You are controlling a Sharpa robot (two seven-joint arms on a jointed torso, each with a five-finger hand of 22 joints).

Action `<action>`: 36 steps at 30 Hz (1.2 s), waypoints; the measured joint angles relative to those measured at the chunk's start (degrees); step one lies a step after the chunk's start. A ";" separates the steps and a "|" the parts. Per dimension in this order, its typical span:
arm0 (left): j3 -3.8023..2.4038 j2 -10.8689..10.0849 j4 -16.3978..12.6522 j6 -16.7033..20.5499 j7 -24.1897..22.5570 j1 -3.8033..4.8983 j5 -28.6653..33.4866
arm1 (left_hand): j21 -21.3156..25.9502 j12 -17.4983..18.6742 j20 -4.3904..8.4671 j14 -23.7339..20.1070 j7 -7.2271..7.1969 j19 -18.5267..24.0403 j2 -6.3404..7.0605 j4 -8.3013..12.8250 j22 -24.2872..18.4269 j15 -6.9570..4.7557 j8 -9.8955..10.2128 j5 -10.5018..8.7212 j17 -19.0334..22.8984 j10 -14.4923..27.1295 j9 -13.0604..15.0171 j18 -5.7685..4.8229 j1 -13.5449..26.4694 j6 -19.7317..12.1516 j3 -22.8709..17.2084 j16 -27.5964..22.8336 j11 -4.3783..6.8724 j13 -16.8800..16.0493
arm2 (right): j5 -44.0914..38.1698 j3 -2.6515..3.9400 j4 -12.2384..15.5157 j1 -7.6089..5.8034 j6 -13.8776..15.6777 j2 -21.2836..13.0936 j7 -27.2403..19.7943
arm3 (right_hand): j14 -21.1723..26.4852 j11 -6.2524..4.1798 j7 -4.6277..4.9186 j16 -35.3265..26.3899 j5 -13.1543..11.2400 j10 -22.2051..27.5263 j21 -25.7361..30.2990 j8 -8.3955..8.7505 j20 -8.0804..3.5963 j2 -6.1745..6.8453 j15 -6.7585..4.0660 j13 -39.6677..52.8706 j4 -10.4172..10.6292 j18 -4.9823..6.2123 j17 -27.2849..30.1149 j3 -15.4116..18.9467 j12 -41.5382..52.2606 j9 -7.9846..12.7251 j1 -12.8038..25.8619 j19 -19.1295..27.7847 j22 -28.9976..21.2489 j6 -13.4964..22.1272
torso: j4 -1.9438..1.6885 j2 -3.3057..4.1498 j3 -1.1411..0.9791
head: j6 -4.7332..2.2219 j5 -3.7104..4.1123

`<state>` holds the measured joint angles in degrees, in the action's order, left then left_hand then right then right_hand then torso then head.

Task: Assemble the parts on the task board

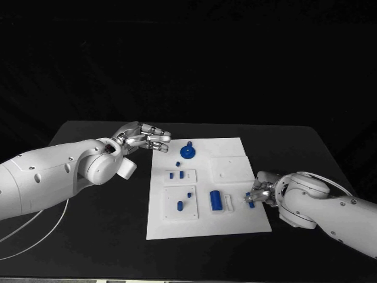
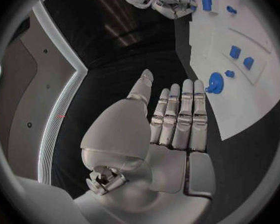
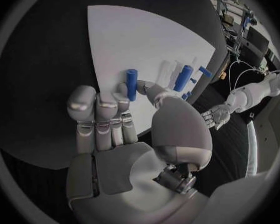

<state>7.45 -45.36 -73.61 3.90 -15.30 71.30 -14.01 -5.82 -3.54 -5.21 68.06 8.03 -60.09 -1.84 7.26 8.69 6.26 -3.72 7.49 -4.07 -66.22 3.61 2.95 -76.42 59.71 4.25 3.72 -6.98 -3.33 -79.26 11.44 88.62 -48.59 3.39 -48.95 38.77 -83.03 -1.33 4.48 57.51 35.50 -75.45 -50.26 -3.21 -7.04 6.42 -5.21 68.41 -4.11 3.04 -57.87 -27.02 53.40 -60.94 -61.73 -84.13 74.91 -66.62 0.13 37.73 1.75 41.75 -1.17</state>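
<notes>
The white task board (image 1: pixel 240 156) lies in the middle of the black table. My right hand (image 1: pixel 261 193) is at the board's right edge and pinches a small blue peg (image 3: pixel 132 84) between thumb and fingers; the peg (image 1: pixel 250 202) lies roughly flat just over the board. A larger blue cylinder (image 1: pixel 215 200) lies in a white holder just left of that hand. My left hand (image 1: pixel 142 136) hovers off the board's far left corner, holding nothing, its fingers (image 2: pixel 177 114) straight and side by side. A round blue part (image 1: pixel 188 152) sits close to its fingertips.
Two small blue blocks (image 1: pixel 177 174) sit in a raised white plate at the board's left, and two more blue pieces (image 1: pixel 184 200) in the plate nearer me. A bare raised plate (image 1: pixel 228 168) is at the board's right. A white cable (image 1: pixel 36 236) trails beside my left arm.
</notes>
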 measured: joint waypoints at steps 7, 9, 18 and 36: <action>0.00 0.01 0.00 -0.11 0.27 0.00 -0.09 | 0.00 0.00 0.00 0.00 0.21 0.00 0.00 -0.15 0.00 0.00 0.00 0.00 0.00 0.00 0.00 0.00 0.00 -0.22 0.14 0.00 0.00 0.00 | 5.60 0.43 2.00 0.82 3.29 -0.52 -0.11 | -0.11 -0.08 -0.84 0.00 -12.35 -0.29 0.66 -0.51 0.00 -1.03 -0.25 -0.26 -6.28 0.00 0.38 2.20 0.46 13.25 0.31 0.00 0.00 -1.98 | 0.00 0.02 -0.01 | 0.06 -0.06; 0.00 0.01 0.00 -0.15 0.34 0.00 -0.11 | 0.00 0.00 0.00 0.00 0.05 0.00 0.00 -0.14 -0.05 0.00 0.00 0.00 0.00 0.00 0.00 0.01 0.00 -0.38 0.14 0.00 0.00 0.00 | 7.06 0.64 2.63 0.84 4.10 -0.68 -0.25 | -0.17 -0.20 -0.97 0.00 -12.77 -0.45 0.80 -0.68 0.00 -1.50 -0.30 -0.31 -6.68 0.00 0.44 2.60 0.46 26.08 -0.68 0.00 0.00 -2.25 | 0.01 0.01 0.00 | 0.07 -0.15; 0.00 0.01 -0.08 -0.31 0.62 0.00 -0.25 | 0.00 0.00 0.00 0.00 0.34 0.00 0.00 -0.28 -0.04 0.00 0.00 0.00 0.00 0.40 0.00 0.01 0.00 -0.68 0.28 0.00 0.00 0.00 | 12.31 0.76 4.95 1.07 6.97 -0.61 -1.20 | -0.19 -0.74 -1.24 0.00 -13.33 -0.31 1.36 -0.11 0.00 -3.25 -0.33 -0.45 -9.27 0.02 0.57 1.06 0.56 55.73 -2.56 0.00 0.00 -2.87 | -0.07 0.00 0.10 | 0.24 -0.20; 0.00 0.00 -0.14 -0.47 0.95 0.00 -0.43 | 0.00 0.00 0.00 0.00 0.34 0.00 0.00 -0.43 -0.13 0.00 0.00 0.00 0.00 0.40 0.00 0.01 0.00 -0.67 0.11 0.00 0.00 0.00 | 15.02 0.79 4.66 0.95 7.68 0.32 -1.40 | -0.19 -0.84 -1.34 -0.22 -14.42 -0.42 1.90 -0.35 0.00 -3.25 -0.32 -0.74 -9.35 0.01 0.82 2.24 0.27 55.49 -2.56 0.00 0.00 -3.38 | 0.03 -0.03 0.18 | 0.32 -0.55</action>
<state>7.45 -45.36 -73.75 3.43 -14.35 71.30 -14.44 -5.82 -3.54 -5.21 68.06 8.37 -60.09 -1.84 6.83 8.56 6.26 -3.72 7.49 -4.07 -65.82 3.61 2.96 -76.42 59.04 4.36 3.72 -6.98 -3.33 -64.24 12.23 93.28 -47.64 11.07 -48.63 37.37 -83.21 -2.17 3.14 57.30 21.08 -75.87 -48.37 -3.55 -7.04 3.17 -5.53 67.66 -13.46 3.05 -57.05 -24.78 53.67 -5.45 -64.29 -84.13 74.91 -70.00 0.16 37.70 1.92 42.07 -1.72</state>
